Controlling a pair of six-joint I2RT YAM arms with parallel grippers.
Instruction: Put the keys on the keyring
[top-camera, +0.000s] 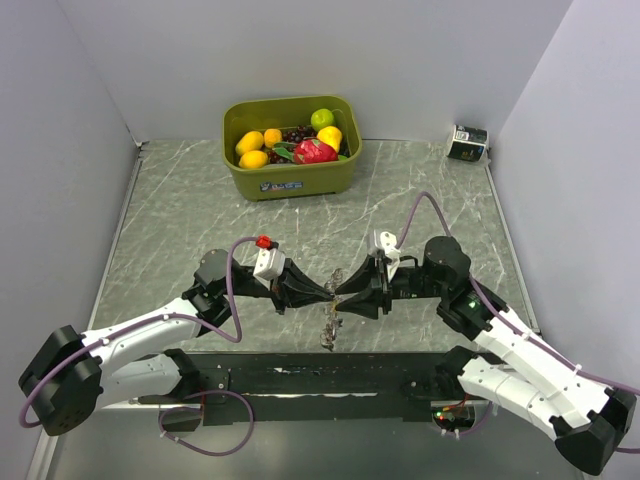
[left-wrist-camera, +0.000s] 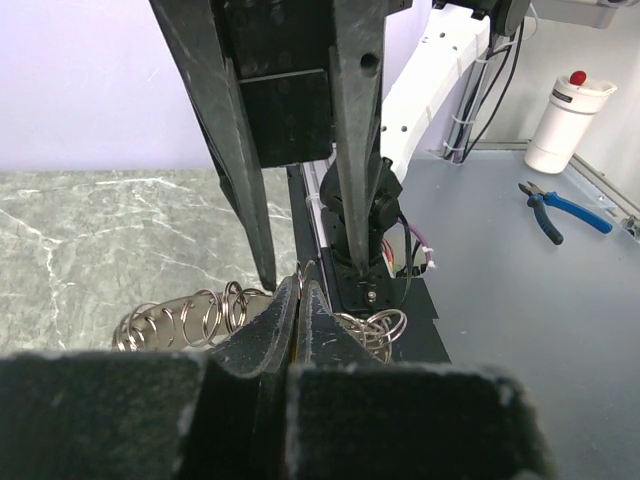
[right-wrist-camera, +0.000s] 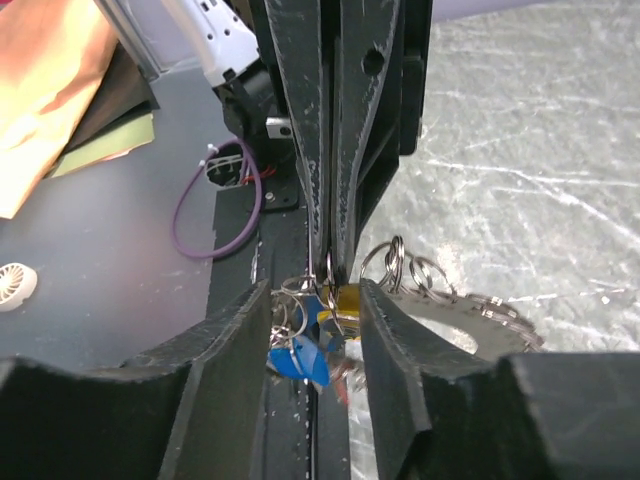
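My left gripper (top-camera: 325, 290) is shut, pinching a thin wire keyring (right-wrist-camera: 329, 268) at its fingertips. A bunch of keys hangs from it, with a blue head (right-wrist-camera: 300, 355) and a yellow head (right-wrist-camera: 347, 298). In the top view the bunch (top-camera: 328, 332) dangles over the table's near edge. My right gripper (top-camera: 346, 288) is open and faces the left one. Its fingers (right-wrist-camera: 232, 345) stand on either side of the bunch and touch nothing. In the left wrist view my left gripper (left-wrist-camera: 298, 288) shows its jaws pressed together. A metal strip of several spare rings (left-wrist-camera: 180, 318) hangs from them.
A green bin of fruit (top-camera: 290, 178) stands at the back centre. A small dark box (top-camera: 467, 142) sits at the back right. A black mat (top-camera: 330, 375) covers the near edge. Blue pliers (left-wrist-camera: 560, 212) and a white bottle (left-wrist-camera: 570, 120) lie off the table.
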